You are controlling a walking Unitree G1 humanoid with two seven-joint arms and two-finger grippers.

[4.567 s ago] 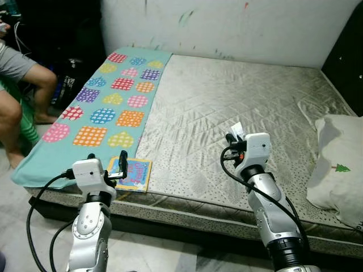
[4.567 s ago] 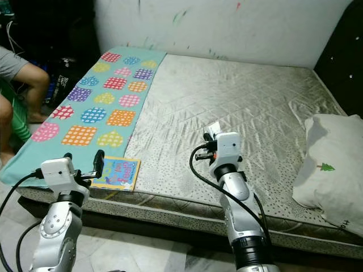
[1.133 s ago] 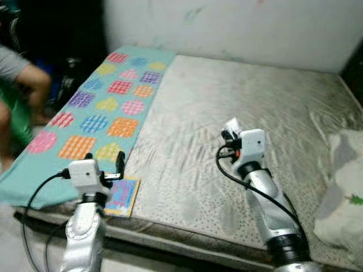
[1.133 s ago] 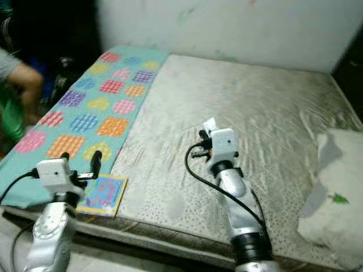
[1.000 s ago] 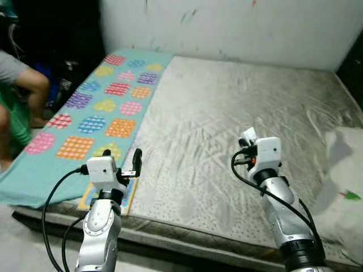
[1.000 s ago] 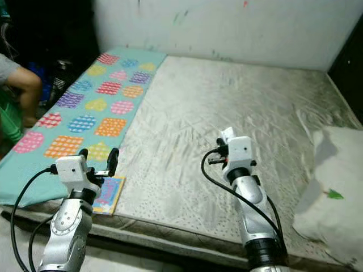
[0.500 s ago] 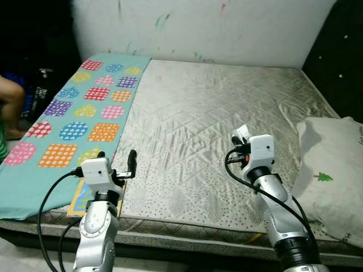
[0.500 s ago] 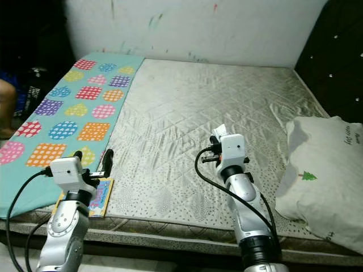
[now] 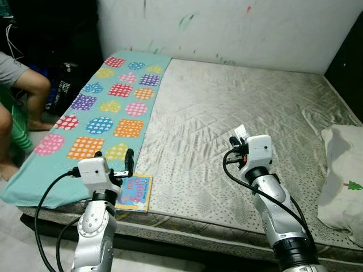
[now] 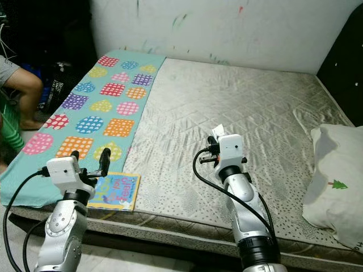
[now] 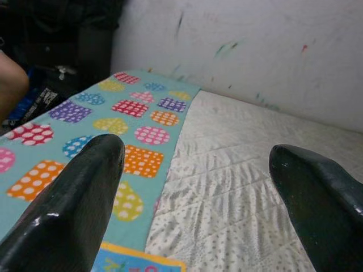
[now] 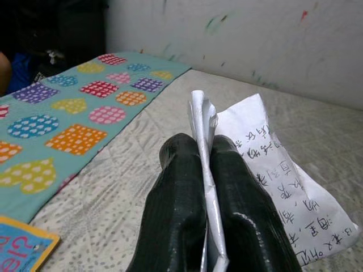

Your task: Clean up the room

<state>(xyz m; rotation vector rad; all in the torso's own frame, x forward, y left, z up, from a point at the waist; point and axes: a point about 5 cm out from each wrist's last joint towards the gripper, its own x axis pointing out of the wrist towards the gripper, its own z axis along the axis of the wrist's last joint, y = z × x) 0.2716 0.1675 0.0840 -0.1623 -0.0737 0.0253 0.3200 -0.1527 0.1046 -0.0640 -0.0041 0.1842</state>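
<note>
A colourful children's book (image 9: 134, 191) lies flat at the bed's near edge, beside the patterned teal towel (image 9: 108, 107). My left gripper (image 9: 117, 164) hovers open just above and left of the book, its black fingers (image 11: 74, 209) spread wide. My right gripper (image 12: 198, 153) is shut on a folded white paper with handwriting (image 12: 266, 170), held above the middle of the grey mattress (image 9: 238, 107). The same paper (image 9: 239, 131) sticks up from the right gripper in the eye views.
A white pillow with a small green tree print (image 9: 343, 181) lies at the bed's right edge. A person's bare legs (image 9: 25, 90) are at the far left beside the bed. A marked white wall (image 9: 227, 28) stands behind the bed.
The camera has swung back left, bringing the person's legs and the book into fuller view. Both arms hold about the same pose; the right gripper still holds the paper.
</note>
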